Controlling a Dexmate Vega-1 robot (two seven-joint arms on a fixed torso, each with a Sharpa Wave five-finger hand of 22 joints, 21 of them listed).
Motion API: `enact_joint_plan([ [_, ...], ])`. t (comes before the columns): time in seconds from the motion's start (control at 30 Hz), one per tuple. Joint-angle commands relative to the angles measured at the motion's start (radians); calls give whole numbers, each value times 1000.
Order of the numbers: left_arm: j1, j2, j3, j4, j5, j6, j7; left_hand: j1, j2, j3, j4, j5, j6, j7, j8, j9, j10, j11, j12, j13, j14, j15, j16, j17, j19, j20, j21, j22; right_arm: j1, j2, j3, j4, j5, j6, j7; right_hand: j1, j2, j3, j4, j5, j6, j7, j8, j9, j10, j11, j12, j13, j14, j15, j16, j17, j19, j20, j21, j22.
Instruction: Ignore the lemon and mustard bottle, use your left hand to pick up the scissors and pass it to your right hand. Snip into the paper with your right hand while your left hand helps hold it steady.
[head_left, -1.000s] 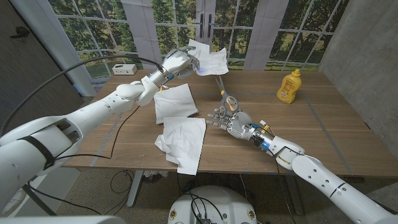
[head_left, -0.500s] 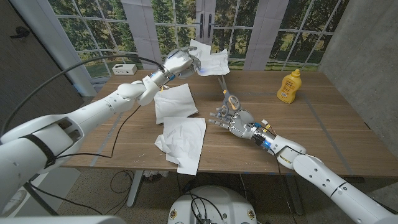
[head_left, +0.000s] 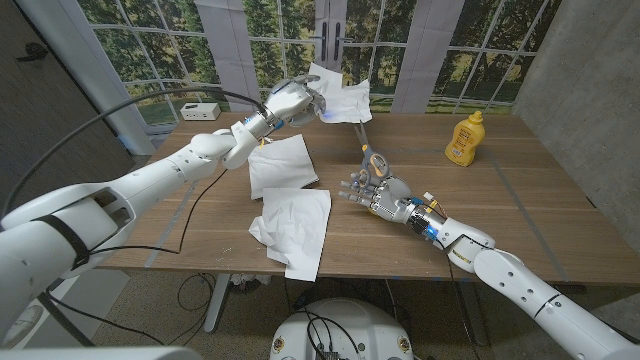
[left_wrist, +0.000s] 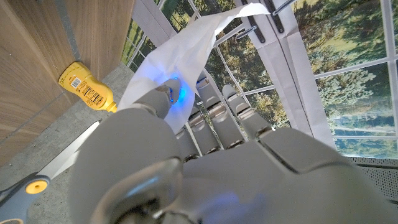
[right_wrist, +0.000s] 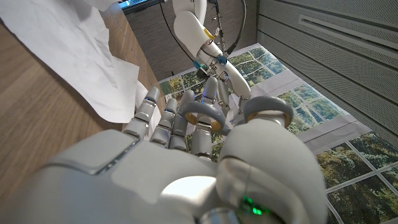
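Note:
My left hand (head_left: 290, 100) holds a white paper sheet (head_left: 340, 97) up in the air over the table's far edge; the same paper (left_wrist: 186, 50) rises past its fingers in the left wrist view. Nearer the middle, my right hand (head_left: 378, 192) grips the scissors (head_left: 370, 158) by their grey and yellow handles. The blades slant up toward the sheet's lower edge, and their tip is at or just under it. The handle loops (right_wrist: 205, 113) sit around my right hand's fingers. A scissor blade (left_wrist: 68, 158) also runs below the paper in the left wrist view.
The yellow mustard bottle (head_left: 462, 138) stands at the far right of the wooden table (head_left: 520, 220). Two more paper sheets lie left of centre, one further back (head_left: 280, 165) and one crumpled near the front edge (head_left: 295, 228). A small white box (head_left: 200, 110) sits at the far left.
My right hand has shifted slightly right and away from me with the scissors, bringing the blades a little closer under the held paper. The left hand has barely moved.

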Motion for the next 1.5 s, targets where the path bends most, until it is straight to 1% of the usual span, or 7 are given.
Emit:
enact_joint_plan([
  [0.03,8,6,-4,-16,3,0,0,2,13,10,1,-2,0,2,4,-1,7,-3,49,3,1,-91,1,-1,2,-128,0,4,-1,-2,3,3,0,-8,-8,-1,6,-2,-7,0,0,8,-6,5,4,-1,7,3,7,2,-1,3,5,-1,-2,3],
  [0.33,15,8,-8,-22,3,-3,2,0,13,12,1,-3,0,2,3,-3,5,-3,52,0,0,-91,1,-1,1,-129,0,4,7,8,-3,25,-5,-13,-23,0,8,-1,-8,-1,0,8,-9,6,4,0,10,3,7,2,-1,3,7,-2,-3,3],
  [0.5,17,5,-10,-17,0,-5,8,-1,13,14,1,-4,1,2,6,1,4,-3,54,0,-1,-91,2,0,0,-129,0,4,4,4,5,25,-4,-17,-42,0,8,0,-8,-1,1,8,-10,7,3,1,11,4,6,1,-2,3,7,-2,-4,3],
  [0.7,9,-10,-1,5,2,-12,19,-3,13,16,2,-5,-1,2,3,-3,3,-3,56,-3,-2,-91,2,0,0,-129,0,4,5,4,10,27,-6,-16,-53,0,8,0,-9,-2,1,9,-11,8,2,0,12,3,7,0,-2,3,6,-2,-5,3],
  [0.73,8,-13,0,9,2,-13,21,-3,13,16,2,-5,3,2,7,1,4,-3,56,-3,-3,-91,2,-1,0,-129,0,4,5,3,11,26,-8,-16,-55,-1,8,0,-9,-2,2,9,-11,8,2,0,12,4,7,0,-2,3,6,-1,-5,3],
  [1.13,-9,-38,23,51,-4,-26,40,-4,14,21,0,-8,-2,2,10,4,3,-3,60,-6,-1,-91,2,0,0,-129,0,4,1,5,18,19,-6,-10,-57,0,9,1,-10,-3,4,8,-14,9,3,0,15,3,8,0,-3,4,8,-1,-6,3],
  [1.5,-13,-48,37,68,-13,-24,48,-5,14,24,-1,-11,-2,2,5,-5,2,-3,65,-8,-1,-91,2,0,-1,-129,0,3,24,10,9,28,-11,-18,-42,1,10,3,-11,-4,8,6,-15,11,3,1,17,2,10,0,-3,4,8,-3,-8,3],
])
